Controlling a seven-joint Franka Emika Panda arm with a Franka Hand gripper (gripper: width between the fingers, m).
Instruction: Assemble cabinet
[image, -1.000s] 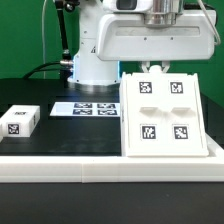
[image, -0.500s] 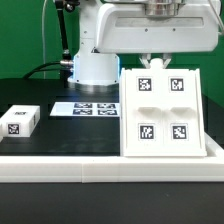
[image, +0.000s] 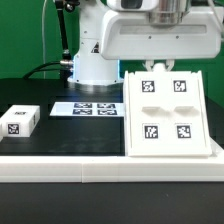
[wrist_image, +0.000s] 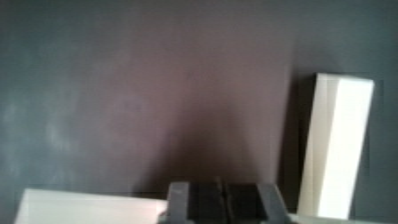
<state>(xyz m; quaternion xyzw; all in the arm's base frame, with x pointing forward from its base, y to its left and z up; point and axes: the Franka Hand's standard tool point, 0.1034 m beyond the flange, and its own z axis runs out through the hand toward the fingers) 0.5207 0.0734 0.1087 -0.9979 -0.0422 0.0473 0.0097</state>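
Observation:
The cabinet (image: 168, 112), a large white box whose face bears several black-and-white tags, lies on the black table at the exterior view's right. My gripper (image: 157, 66) hangs at its far edge, fingers down, and I cannot tell whether it touches the edge. In the wrist view the gripper (wrist_image: 226, 205) looks shut with nothing between the fingers. A long white edge (wrist_image: 338, 135) stands beside it and a white corner (wrist_image: 89, 208) lies on the other side. I cannot tell which parts these are.
A small white block (image: 20, 121) with tags lies at the exterior view's left. The marker board (image: 85, 107) lies flat in the middle, in front of the white robot base (image: 92, 62). A white ledge (image: 60, 165) runs along the table's front.
The cabinet has shifted a little toward the exterior view's right, and the hand above its far edge has moved the same way. The small block has not moved.

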